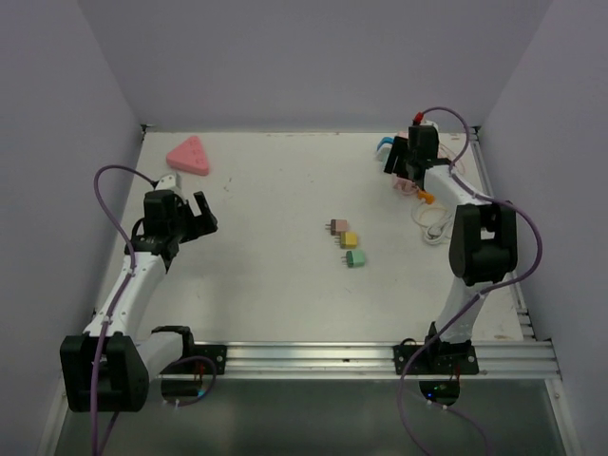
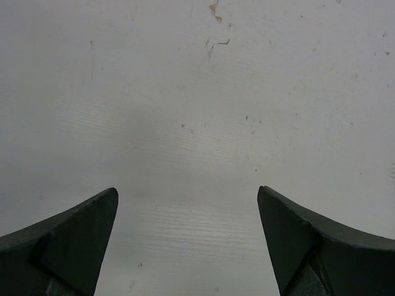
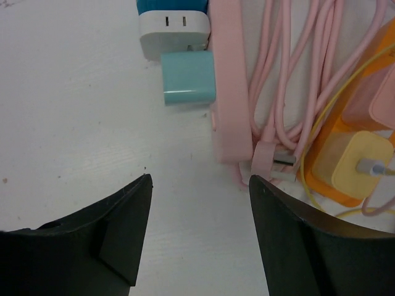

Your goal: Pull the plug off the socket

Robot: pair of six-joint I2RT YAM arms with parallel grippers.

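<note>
Cropped and covered
Blue plug (image 3: 170, 5) runs off the top edge; overhead, the right arm (image 1: 480, 242) mostly hides the pink socket strip (image 3: 229, 80).

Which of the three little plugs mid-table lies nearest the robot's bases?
The green plug, at the row's near end; the yellow plug and brownish plug sit farther back.

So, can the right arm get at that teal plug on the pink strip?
Probably yes. The right tool hangs just short of the teal plug, jaws apart, with only bare table between; the white plug sits close beside it.
</note>
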